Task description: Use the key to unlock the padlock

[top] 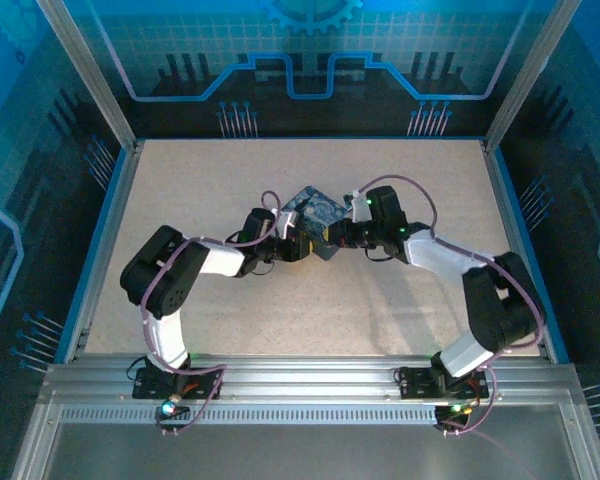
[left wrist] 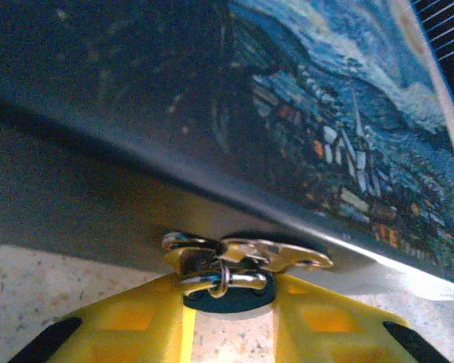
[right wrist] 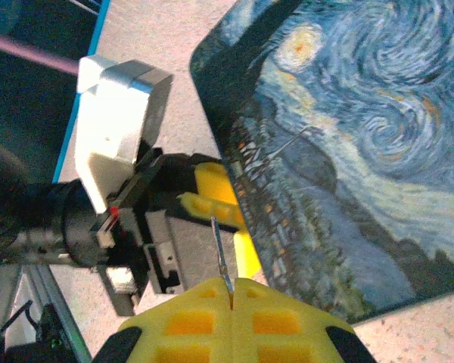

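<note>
The left tool [left wrist: 228, 311] pinches the dark, silver-looped padlock [left wrist: 238, 301] right at the tin's [left wrist: 325, 113] edge. The right tool [right wrist: 231, 293] is pressed together on the thin key [right wrist: 219, 249].

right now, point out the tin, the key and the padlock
tin [right wrist: 363, 151], right wrist view, painted lid
key [right wrist: 221, 253], right wrist view, thin blade
padlock [left wrist: 228, 299], left wrist view, dark body

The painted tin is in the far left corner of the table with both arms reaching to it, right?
No, the top external view shows the tin near the middle of the table, not the far left corner. The left arm and right arm do reach to it.
</note>
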Robot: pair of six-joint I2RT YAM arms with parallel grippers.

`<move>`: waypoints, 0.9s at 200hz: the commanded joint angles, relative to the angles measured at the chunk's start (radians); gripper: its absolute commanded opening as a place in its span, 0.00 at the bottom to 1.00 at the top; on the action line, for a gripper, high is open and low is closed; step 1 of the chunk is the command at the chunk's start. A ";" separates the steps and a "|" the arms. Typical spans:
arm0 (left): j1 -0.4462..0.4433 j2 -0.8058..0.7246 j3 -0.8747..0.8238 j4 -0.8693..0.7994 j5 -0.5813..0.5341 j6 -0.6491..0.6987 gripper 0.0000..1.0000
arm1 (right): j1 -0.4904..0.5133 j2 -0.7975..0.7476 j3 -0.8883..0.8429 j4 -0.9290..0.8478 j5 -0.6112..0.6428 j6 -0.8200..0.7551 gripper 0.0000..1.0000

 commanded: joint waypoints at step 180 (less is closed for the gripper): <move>-0.077 -0.168 -0.044 -0.058 0.044 -0.284 0.32 | 0.184 -0.118 -0.221 0.007 0.272 -0.299 0.00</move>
